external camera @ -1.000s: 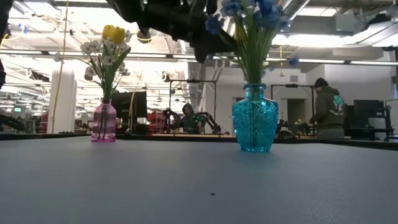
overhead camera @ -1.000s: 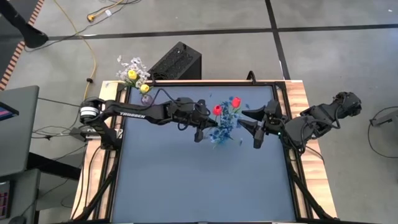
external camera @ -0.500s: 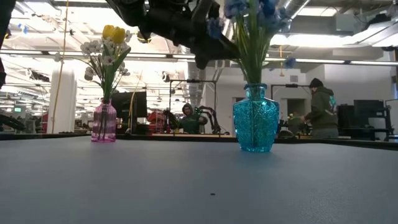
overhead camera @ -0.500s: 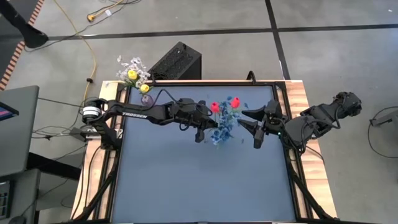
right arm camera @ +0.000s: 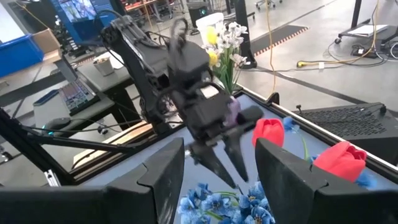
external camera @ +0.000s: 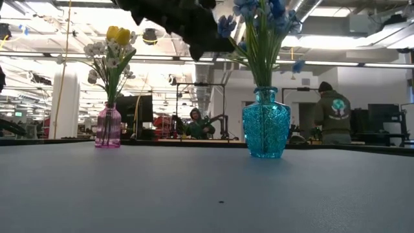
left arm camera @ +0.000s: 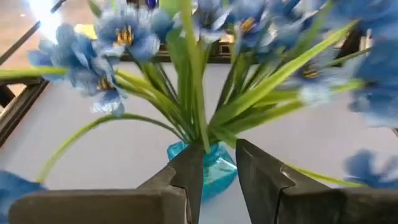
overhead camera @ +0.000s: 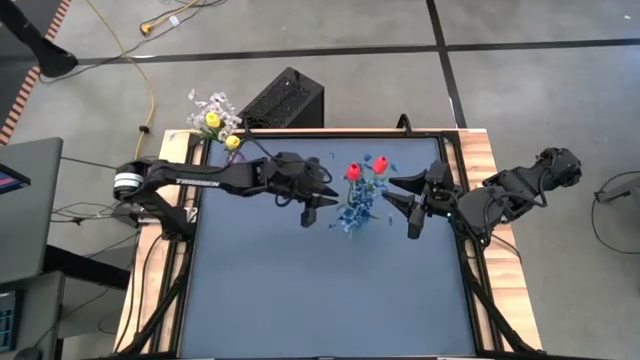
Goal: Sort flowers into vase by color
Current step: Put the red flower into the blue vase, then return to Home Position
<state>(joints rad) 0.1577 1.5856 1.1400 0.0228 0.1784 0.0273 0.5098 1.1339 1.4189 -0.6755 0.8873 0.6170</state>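
A blue glass vase stands mid-table, holding blue sprigs and two red tulips. A pink vase at the far left corner holds yellow buds and white blossoms. My left gripper hovers just left of the blue vase, above the table, open and empty; in its wrist view the left gripper frames the blue vase and green stems beyond it. My right gripper waits to the right of the blue vase, open and empty, and the right gripper faces the tulips.
Bare grey table top lies in front of the vases. A black box sits beyond the far edge. People and other equipment show in the room behind the table.
My left gripper has drawn back from the blue vase's flowers toward the table's left. The left red tulip swayed slightly and stays standing in the blue vase. My right arm has kept still.
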